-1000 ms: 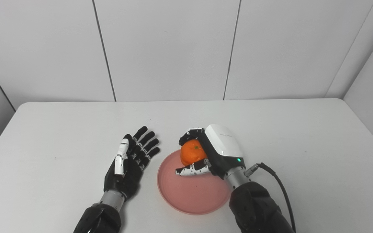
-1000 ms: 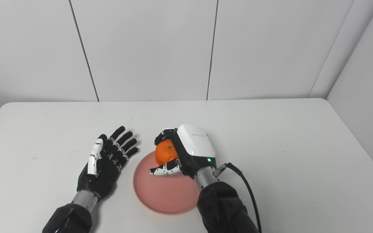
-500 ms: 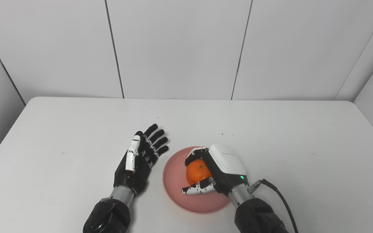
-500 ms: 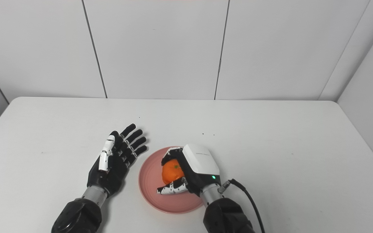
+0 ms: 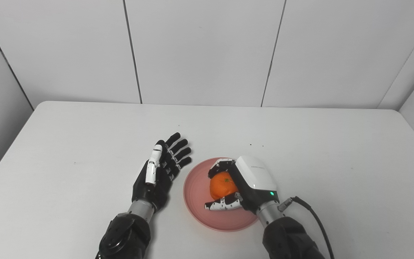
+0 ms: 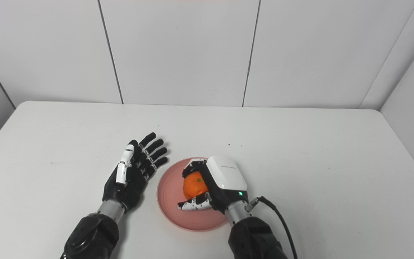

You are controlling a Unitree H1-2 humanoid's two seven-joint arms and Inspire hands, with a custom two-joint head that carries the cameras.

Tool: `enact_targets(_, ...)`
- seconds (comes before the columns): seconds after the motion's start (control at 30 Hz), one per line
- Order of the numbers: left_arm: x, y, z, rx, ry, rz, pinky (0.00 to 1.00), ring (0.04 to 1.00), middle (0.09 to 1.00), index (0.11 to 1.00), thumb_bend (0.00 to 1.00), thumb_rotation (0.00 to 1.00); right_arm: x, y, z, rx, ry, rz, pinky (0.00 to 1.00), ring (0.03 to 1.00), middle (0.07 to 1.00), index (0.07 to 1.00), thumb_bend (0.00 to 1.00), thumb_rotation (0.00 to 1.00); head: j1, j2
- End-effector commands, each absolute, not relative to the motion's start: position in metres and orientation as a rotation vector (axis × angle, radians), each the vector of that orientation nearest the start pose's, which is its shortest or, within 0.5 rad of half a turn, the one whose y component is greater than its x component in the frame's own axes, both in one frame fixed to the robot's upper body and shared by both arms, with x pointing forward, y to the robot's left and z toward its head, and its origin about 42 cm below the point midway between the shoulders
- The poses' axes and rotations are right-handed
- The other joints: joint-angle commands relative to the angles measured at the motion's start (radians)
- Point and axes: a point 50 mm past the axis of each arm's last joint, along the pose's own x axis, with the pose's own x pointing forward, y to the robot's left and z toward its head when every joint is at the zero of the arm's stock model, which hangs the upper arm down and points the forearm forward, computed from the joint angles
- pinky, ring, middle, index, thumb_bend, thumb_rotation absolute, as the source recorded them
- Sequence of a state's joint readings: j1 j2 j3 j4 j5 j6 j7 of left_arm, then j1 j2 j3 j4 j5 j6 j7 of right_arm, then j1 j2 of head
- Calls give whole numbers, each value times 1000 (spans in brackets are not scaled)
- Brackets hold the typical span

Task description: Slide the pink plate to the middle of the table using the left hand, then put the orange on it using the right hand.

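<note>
The orange (image 5: 222, 184) is a round, bright orange fruit with a small dark green stem spot on its upper face. It sits over the pink plate (image 5: 197, 201), a shallow round dish with a low raised rim, which lies on the white table (image 5: 336, 162) near its front edge, roughly midway across. The right hand (image 5: 241, 183) is over the plate with its white back cover facing up and to the right; its fingers curl over the far side of the orange and its thumb lies along the near side, so the fruit is clasped between them. Whether the orange rests on the plate surface cannot be told. The left hand (image 5: 162, 169) lies just beside the plate's left rim, palm turned toward the plate, fingers extended and slightly spread, pointing away from the robot and holding nothing. A black cable (image 5: 311, 216) runs from the right wrist.
</note>
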State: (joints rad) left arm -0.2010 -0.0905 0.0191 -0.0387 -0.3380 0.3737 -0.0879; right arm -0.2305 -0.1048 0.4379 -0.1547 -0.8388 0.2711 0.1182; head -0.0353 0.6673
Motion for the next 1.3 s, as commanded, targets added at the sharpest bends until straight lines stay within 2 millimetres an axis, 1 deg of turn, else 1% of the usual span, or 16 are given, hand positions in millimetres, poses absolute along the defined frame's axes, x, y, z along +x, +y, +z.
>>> enact_targets(0.0,337,151,136,-412,170,-231,849,853,860,848,358,1000,319,-114,184,-971,-284,304,263,368,436,531,525,2,1,-1)
enact_targets(0.07,337,151,135,-408,169,-233,848,852,859,848,357,1000,317,-114,187,-970,-282,307,305,416,451,530,525,3,1,-2)
enact_targets(0.1,337,151,135,-407,168,-233,848,853,861,849,359,1000,316,-114,188,-970,-282,310,350,468,508,514,525,54,1,-2)
enact_targets(0.13,337,151,135,-406,168,-232,848,854,862,850,360,1000,315,-115,189,-972,-282,313,387,511,581,572,701,115,1,-2)
enact_targets(0.17,337,151,135,-407,168,-232,848,854,862,850,360,1000,313,-115,191,-974,-283,315,392,517,590,586,738,121,-2,-5)
enact_targets(0.2,337,151,135,-409,170,-230,848,854,862,850,361,1000,312,-116,192,-972,-283,318,417,543,620,621,818,141,-2,-5)
enact_targets(0.3,337,151,135,-416,171,-228,848,850,858,846,359,1000,309,-118,196,-954,-276,333,506,626,698,701,929,208,-4,-6)
enact_targets(0.4,337,151,134,-425,176,-224,848,847,854,843,356,1000,306,-121,199,-952,-284,341,586,692,754,754,983,283,-5,-7)
enact_targets(0.57,337,151,134,-425,176,-224,844,845,851,839,353,1000,303,-123,209,-934,-314,315,631,732,788,789,1000,363,-8,-11)
enact_targets(0.63,337,152,133,-424,176,-224,846,850,854,842,354,1000,302,-123,212,-921,-326,295,648,741,792,795,1000,413,-8,-13)
enact_targets(0.73,337,152,133,-417,175,-220,846,852,855,842,354,1000,299,-124,222,-905,-353,266,671,755,803,810,1000,459,-11,-18)
enact_targets(0.87,337,152,132,-420,178,-220,852,856,857,846,353,1000,299,-127,233,-855,-393,218,676,752,795,798,1000,463,-16,-23)
enact_targets(0.97,337,153,132,-427,182,-223,855,860,860,849,356,1000,299,-131,239,-826,-427,171,672,745,787,792,1000,493,-17,-26)
enact_targets(1.13,336,152,132,-436,181,-228,854,865,866,854,354,1000,298,-143,252,-742,-488,76,685,755,785,792,1000,539,-20,-27)
enact_targets(1.2,335,152,132,-443,178,-230,852,862,861,847,355,1000,298,-150,256,-695,-489,45,670,753,785,793,999,541,-20,-26)
enact_targets(1.27,335,152,132,-438,178,-228,847,852,855,842,357,1000,298,-157,257,-672,-475,23,663,753,785,801,987,576,-20,-27)
